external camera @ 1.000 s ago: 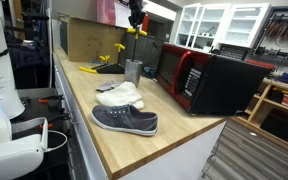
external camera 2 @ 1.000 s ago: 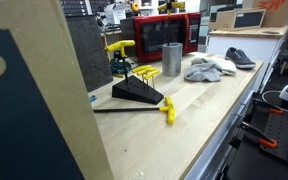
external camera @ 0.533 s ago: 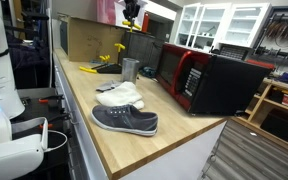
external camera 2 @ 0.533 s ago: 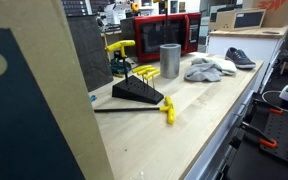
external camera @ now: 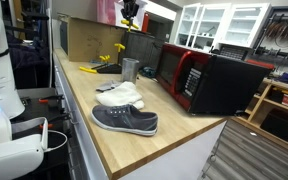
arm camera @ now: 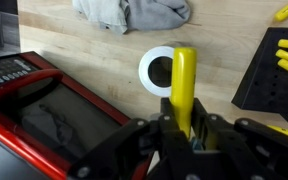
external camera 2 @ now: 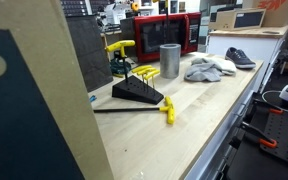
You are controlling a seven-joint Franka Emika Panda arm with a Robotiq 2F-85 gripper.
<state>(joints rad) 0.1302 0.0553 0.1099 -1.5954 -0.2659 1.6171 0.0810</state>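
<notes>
Hanging above the cup [arm camera: 146, 68] on the wood bench [arm camera: 74, 45], gripper [arm camera: 188, 140] jaws clamped on a yellow tool [arm camera: 184, 80], microwave [arm camera: 44, 110] beside the cup, seemingly in a workshop.

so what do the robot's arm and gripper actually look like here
The gripper is matte black throughout, built from blocky, angular links with two chunky fingers. No markings, labels or cables show on it in the wrist view. In an exterior view it is only a small dark shape, too small for detail, and the arm above it is cut off.
</notes>
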